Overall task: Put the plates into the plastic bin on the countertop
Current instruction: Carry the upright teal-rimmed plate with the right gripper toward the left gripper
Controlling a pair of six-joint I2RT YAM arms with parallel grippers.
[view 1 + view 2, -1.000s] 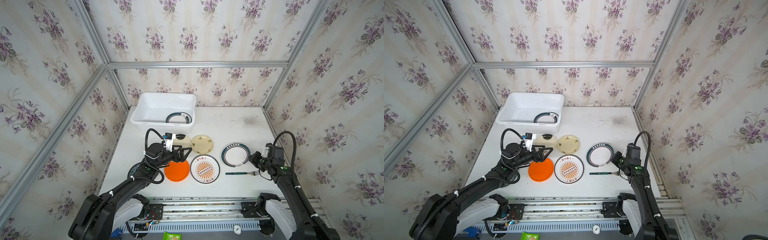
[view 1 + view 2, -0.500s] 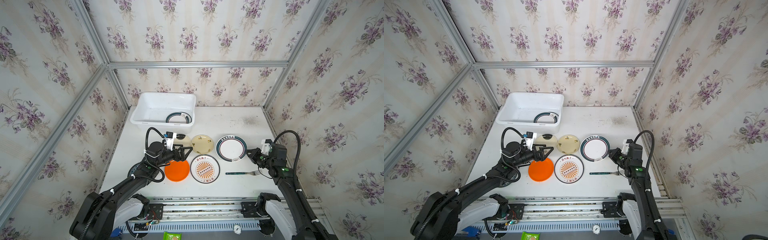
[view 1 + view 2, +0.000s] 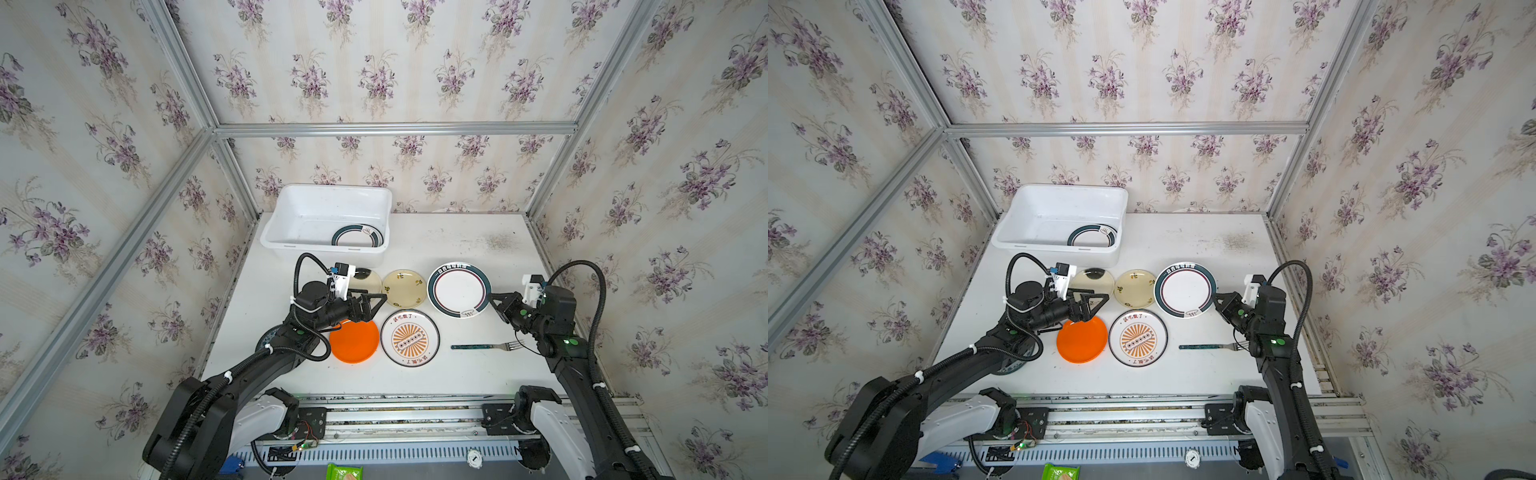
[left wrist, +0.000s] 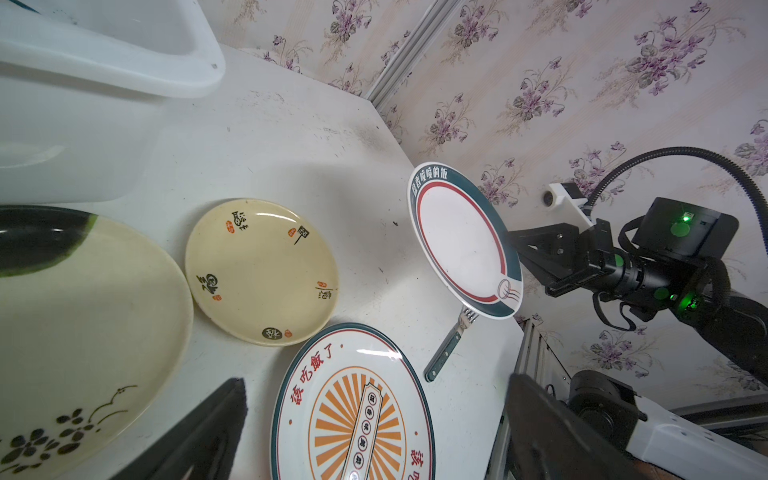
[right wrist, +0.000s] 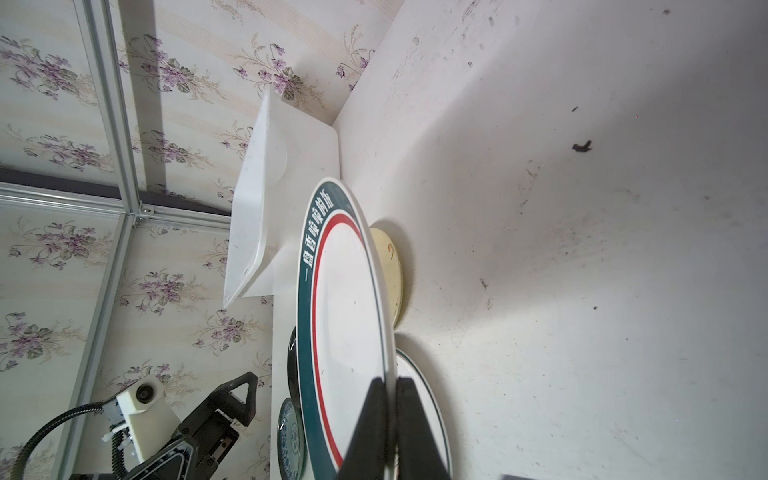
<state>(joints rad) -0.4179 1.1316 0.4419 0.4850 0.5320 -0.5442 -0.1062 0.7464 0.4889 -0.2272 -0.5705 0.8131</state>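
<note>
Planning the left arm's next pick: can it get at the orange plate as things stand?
Probably yes. The open left gripper hangs about over the far edge of the orange plate; nothing lies on it, though the sunburst plate sits close beside it.

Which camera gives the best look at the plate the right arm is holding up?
The left wrist view: the held plate shows large, whole-faced and tilted. Both top views show it whole but small. The right wrist view sees it nearly edge-on, the right gripper pinching its rim.
</note>
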